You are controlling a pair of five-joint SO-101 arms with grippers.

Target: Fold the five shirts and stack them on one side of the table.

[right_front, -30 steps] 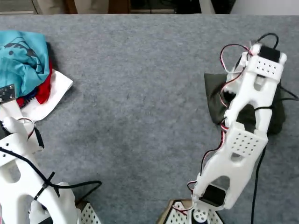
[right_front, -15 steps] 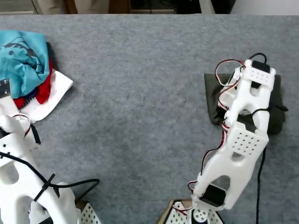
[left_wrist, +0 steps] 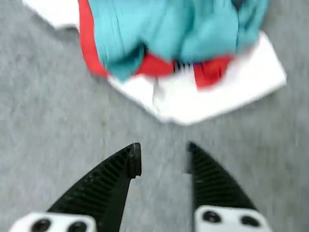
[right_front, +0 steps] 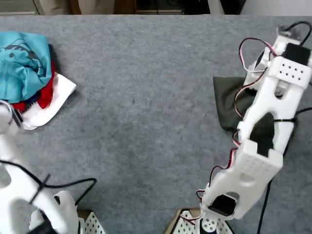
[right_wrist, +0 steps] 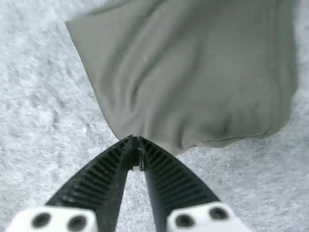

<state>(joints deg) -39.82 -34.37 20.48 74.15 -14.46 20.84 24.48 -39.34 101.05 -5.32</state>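
Grey felt tabletop point(right_front: 146, 97), left jaws parted, right jaws closed by olive shirt point(right_wrist: 193, 72)

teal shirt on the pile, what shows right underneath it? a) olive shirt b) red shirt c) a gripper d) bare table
B: the red shirt pokes out from under the teal shirt, and a white shirt lies below both.

A grey felt-like table cover point(right_front: 146, 97) fills the scene, and beyond its far edge stand brown wooden furniture point(right_front: 124, 6) and a pale surface point(right_front: 278, 7) at the right.
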